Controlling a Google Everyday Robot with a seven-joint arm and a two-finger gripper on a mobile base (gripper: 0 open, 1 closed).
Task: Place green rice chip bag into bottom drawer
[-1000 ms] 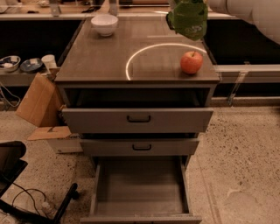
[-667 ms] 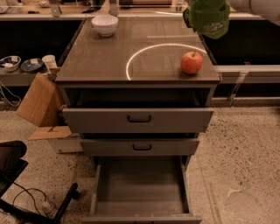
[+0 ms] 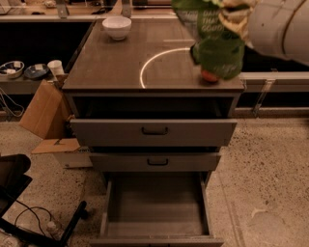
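Note:
The green rice chip bag (image 3: pixel 217 38) hangs in the air at the upper right, above the right side of the cabinet top (image 3: pixel 120 67). My gripper (image 3: pixel 231 12) holds it from the right, at the frame's top edge, with the white arm (image 3: pixel 280 29) behind it. The bag covers most of a red apple (image 3: pixel 208 76) on the cabinet top. The bottom drawer (image 3: pixel 157 205) is pulled wide open below, its plain grey interior bare. The bag is well above and behind the drawer.
Two upper drawers with black handles (image 3: pixel 154 130) are pulled partly out above the bottom one. A white bowl (image 3: pixel 117 27) sits at the cabinet's back left. A cardboard box (image 3: pixel 41 108) leans at the left. Black chair legs and cables (image 3: pixel 29 217) lie at lower left.
The bag and arm have come forward and down, now larger in view and covering the apple. The drawers have not moved.

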